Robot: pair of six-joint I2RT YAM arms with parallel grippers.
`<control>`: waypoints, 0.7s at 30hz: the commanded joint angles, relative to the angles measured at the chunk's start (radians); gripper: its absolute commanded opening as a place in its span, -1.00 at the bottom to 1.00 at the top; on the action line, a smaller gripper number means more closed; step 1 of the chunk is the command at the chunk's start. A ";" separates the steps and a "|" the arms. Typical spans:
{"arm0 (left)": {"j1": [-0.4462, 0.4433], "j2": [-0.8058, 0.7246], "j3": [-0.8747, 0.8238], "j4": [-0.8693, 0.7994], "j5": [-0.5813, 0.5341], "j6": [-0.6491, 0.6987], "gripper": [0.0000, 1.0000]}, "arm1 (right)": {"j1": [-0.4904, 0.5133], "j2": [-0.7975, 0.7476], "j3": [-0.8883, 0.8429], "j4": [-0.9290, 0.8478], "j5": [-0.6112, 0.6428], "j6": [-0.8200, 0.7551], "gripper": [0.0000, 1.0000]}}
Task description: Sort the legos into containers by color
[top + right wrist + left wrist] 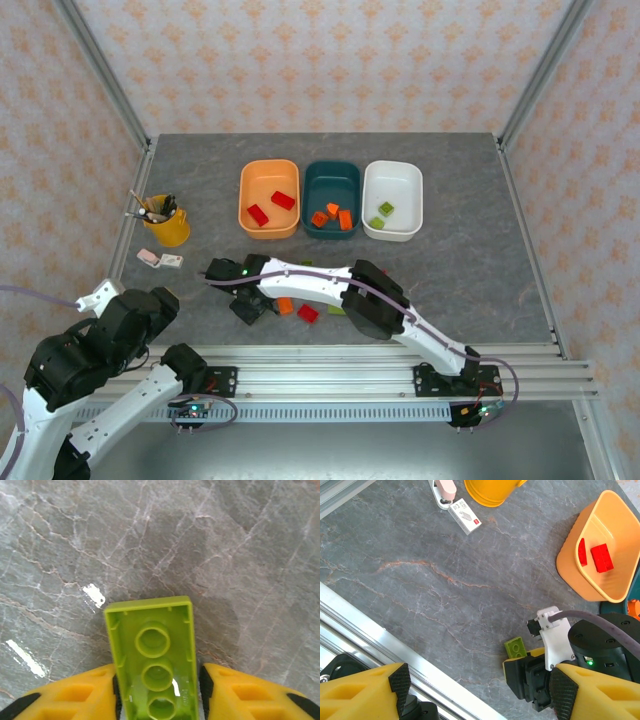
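Note:
My right gripper [158, 692] is closing on a yellow-green lego [152, 655], its yellow fingers beside the brick's long sides, hollow underside up, just above the grey table. The left wrist view has that brick [516, 646] sticking out of the right gripper [532, 677]. From above, the right gripper [247, 307] is low at the table's near left. An orange lego [285, 306] and a red lego [308, 313] lie beside it. The orange tub [243, 190] holds two red legos, the teal tub [332, 165] orange ones, the white tub [418, 200] yellow-green ones. My left gripper [480, 690] is open and holds nothing.
A yellow cup of pens [168, 222] stands at the left, with two small pink and white items [160, 260] in front of it. An aluminium rail [330, 355] runs along the near edge. Frame posts rise at the back corners.

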 commanded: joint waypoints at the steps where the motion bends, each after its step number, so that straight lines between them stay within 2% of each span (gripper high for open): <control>1: 0.003 -0.011 0.001 -0.021 -0.027 -0.015 0.53 | 0.007 0.025 0.025 -0.041 0.055 0.020 -0.19; 6: 0.003 -0.009 -0.020 0.029 -0.005 0.015 0.54 | -0.001 -0.017 0.012 -0.022 0.066 0.047 -0.31; 12: 0.003 0.010 -0.096 0.219 0.122 0.100 0.54 | -0.072 -0.171 -0.090 0.074 0.063 0.107 -0.35; 17: 0.002 0.121 -0.147 0.448 0.275 0.194 0.54 | -0.197 -0.352 -0.200 0.111 0.096 0.137 -0.36; 21: 0.002 0.268 -0.152 0.670 0.382 0.262 0.53 | -0.362 -0.509 -0.309 0.119 0.098 0.162 -0.36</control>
